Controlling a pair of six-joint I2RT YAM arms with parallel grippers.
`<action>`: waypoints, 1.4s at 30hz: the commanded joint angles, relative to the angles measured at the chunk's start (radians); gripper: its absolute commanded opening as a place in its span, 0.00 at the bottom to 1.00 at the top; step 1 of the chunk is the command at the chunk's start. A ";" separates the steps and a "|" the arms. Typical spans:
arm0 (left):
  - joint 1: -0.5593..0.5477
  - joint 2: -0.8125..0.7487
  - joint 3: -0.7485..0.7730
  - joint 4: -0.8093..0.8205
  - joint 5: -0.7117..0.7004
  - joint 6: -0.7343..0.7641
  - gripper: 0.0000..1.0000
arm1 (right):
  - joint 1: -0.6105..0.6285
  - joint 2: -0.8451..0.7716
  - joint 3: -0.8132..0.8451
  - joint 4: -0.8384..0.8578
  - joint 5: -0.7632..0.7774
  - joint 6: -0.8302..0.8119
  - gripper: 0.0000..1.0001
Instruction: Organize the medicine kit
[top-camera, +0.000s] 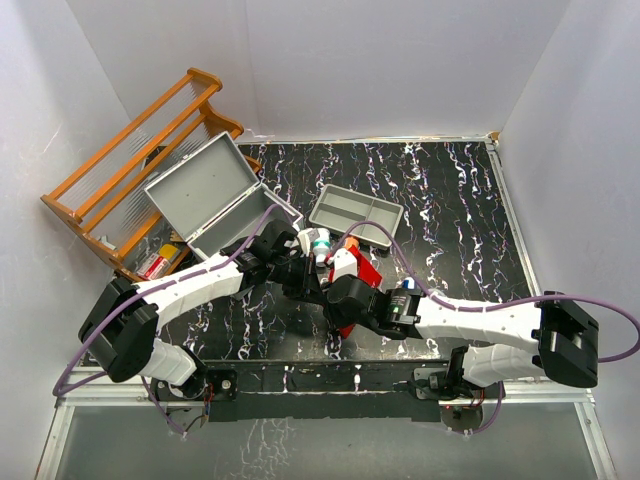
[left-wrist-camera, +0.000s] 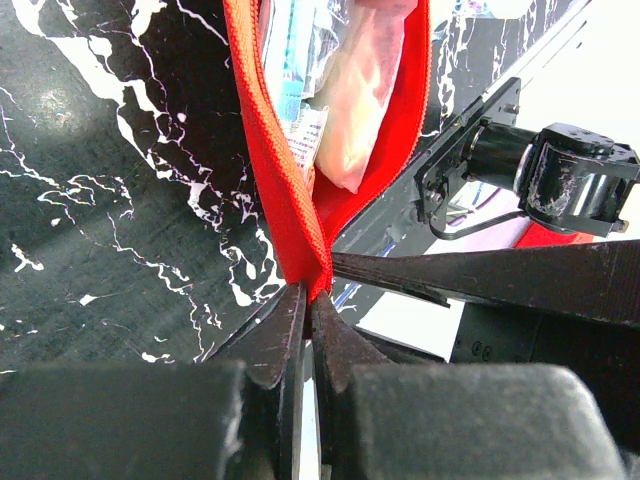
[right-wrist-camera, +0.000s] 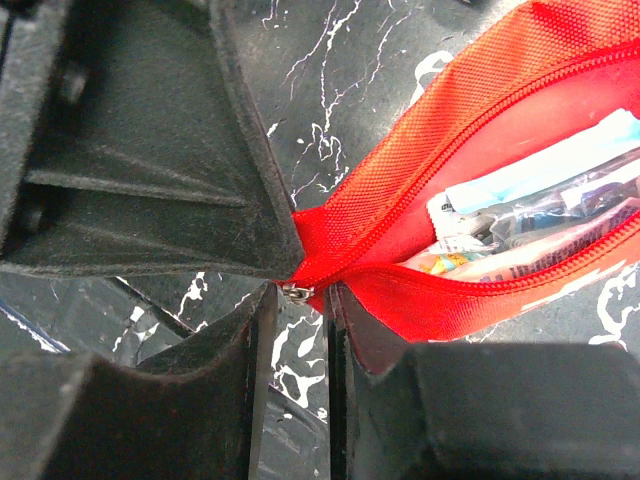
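Orange-brown wood marks the far left: a slatted rack (top-camera: 130, 150) leans at the bench's (top-camera: 450, 200) far left corner. Just right of it, on the left far part of the bench, sits the medicine kit (top-camera: 205, 190), a grey metal case lying open with one broad half turned up toward the overhead camera. Its long axis runs on a diagonal, from the bench's left edge toward the far edge, and its open side faces the bench centre. The left arm crosses in front of its near right corner and hides part of it.

Right of the case, near the middle of the bench, the left tool (left-wrist-camera: 305, 300) is pinched tight on the end of a red fabric pouch (left-wrist-camera: 290, 220), and the folded red edge rises straight out from between its fingertips. The pouch's zip is open, and pale sachets and printed packets show inside. A small white-and-green container (top-camera: 320, 243) stands just beyond the two tools.

From the other side, the right tool (right-wrist-camera: 300, 300) meets the same end of the pouch. Its fingers stand a narrow gap apart, with the silver zip pull (right-wrist-camera: 297, 292) at the mouth of that gap and not clamped.

Farther right and toward the far edge, a shallow grey two-compartment tray (top-camera: 345, 208) lies apart from the pouch.
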 joint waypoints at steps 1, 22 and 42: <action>-0.003 -0.034 0.022 -0.001 0.032 -0.002 0.00 | -0.005 -0.005 0.034 0.019 0.058 0.019 0.19; -0.003 -0.033 0.033 -0.046 0.008 0.053 0.00 | -0.006 -0.025 0.105 -0.255 0.183 0.093 0.00; -0.002 -0.038 0.032 -0.073 -0.027 0.091 0.00 | -0.165 -0.035 0.081 -0.188 -0.060 -0.001 0.00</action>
